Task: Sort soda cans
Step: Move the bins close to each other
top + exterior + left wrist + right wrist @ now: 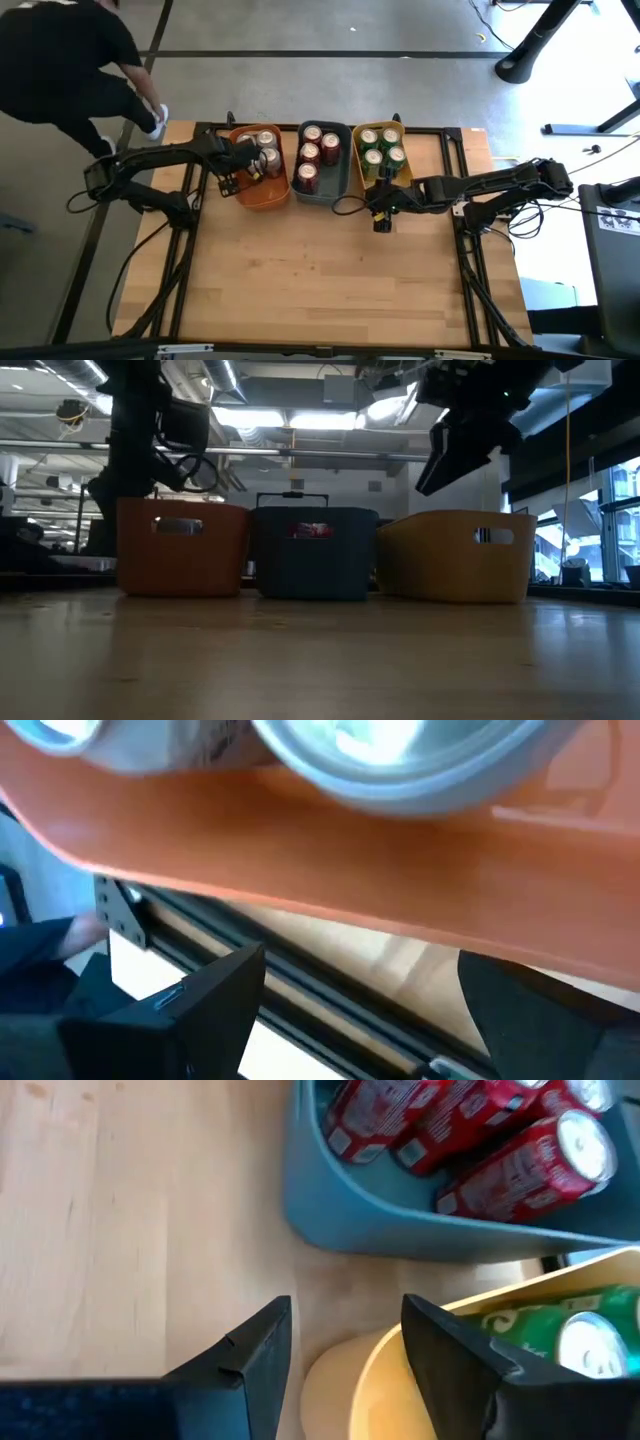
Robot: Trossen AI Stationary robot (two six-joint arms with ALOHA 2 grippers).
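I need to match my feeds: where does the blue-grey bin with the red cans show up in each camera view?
High view: blue-grey bin, middle of the three at the table's far edge.
Low view: dark bin in the centre, between orange and yellow.
Left wrist view: not in it; only the orange bin.
Right wrist view: upper right, red cans inside.
Shared landmark: yellow bin beside it.

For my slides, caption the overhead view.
Sorted soda cans fill the orange bin, blue-grey bin and yellow bin; both grippers empty.
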